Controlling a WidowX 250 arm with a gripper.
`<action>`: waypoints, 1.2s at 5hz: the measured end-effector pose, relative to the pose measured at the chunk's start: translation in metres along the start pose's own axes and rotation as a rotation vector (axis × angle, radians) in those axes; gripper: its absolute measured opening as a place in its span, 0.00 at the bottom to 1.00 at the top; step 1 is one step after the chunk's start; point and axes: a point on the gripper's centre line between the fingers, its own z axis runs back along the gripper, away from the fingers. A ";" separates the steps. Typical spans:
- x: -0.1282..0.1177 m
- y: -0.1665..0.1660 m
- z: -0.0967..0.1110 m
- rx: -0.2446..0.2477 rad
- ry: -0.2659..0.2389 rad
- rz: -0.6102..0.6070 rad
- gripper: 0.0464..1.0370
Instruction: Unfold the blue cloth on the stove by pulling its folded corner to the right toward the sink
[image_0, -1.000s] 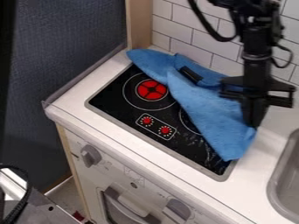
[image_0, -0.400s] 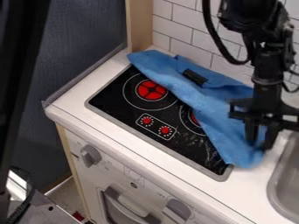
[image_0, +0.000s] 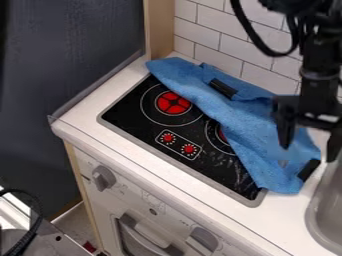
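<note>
At the right of the camera view the black gripper hangs over the counter's right part, its two fingers spread wide with nothing held between them. Beneath and left of it lies a blue cloth, draped from the back left corner of the stove across its right side and onto the counter. Two black patches show on the cloth, one near the wall and one at its lower right corner, just under the gripper.
A grey sink is set in the white counter at the right edge. White wall tiles rise behind the stove. Knobs stick out from the front panel. A wooden post stands at the back left.
The gripper was closed at the cloth's right part; it has opened, let go and moved right and up. The cloth's right end has shifted right, uncovering more of the right burner.
</note>
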 end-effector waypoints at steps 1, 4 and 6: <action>-0.003 0.013 0.011 0.089 0.026 -0.011 0.97; 0.008 0.125 0.033 0.165 0.019 0.115 0.96; 0.001 0.176 0.054 0.179 -0.040 0.206 0.96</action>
